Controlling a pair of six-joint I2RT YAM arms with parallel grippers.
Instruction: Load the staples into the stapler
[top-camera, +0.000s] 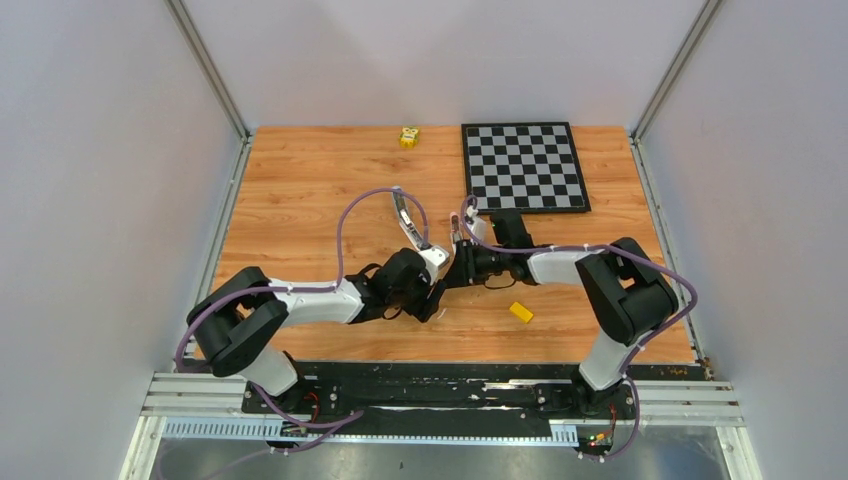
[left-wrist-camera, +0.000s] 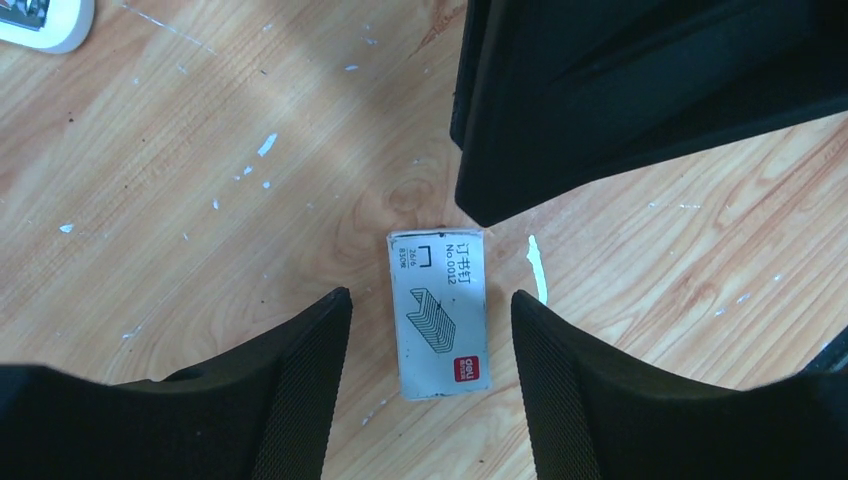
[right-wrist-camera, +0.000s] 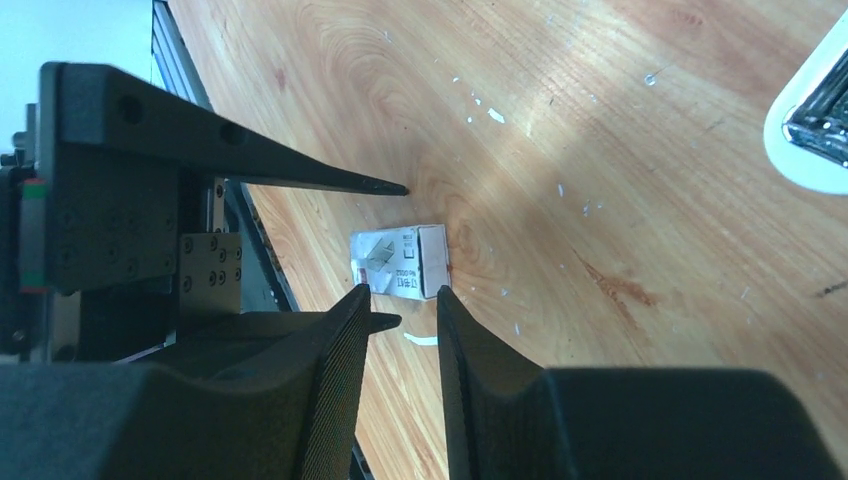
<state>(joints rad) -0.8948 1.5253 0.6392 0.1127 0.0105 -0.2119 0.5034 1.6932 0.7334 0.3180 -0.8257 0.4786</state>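
Observation:
A pale blue staple box (left-wrist-camera: 440, 312) lies flat on the wooden table, printed side up. My left gripper (left-wrist-camera: 430, 295) is open, one finger on each side of the box's near end, not touching it. My right gripper (right-wrist-camera: 403, 292) is open with a narrow gap, empty, just short of the box (right-wrist-camera: 400, 262); its black fingers (left-wrist-camera: 600, 110) hang over the box's far end. The stapler (top-camera: 405, 218) stands open just behind both grippers; its white base shows in the wrist views (left-wrist-camera: 40, 20) (right-wrist-camera: 815, 130). The silvery staples are out of view. In the top view the grippers hide the box.
A yellow block (top-camera: 520, 312) lies right of the grippers near the front edge. A chessboard (top-camera: 524, 166) lies at the back right. A small yellow object (top-camera: 408, 136) sits at the back edge. Walls close in the table's sides.

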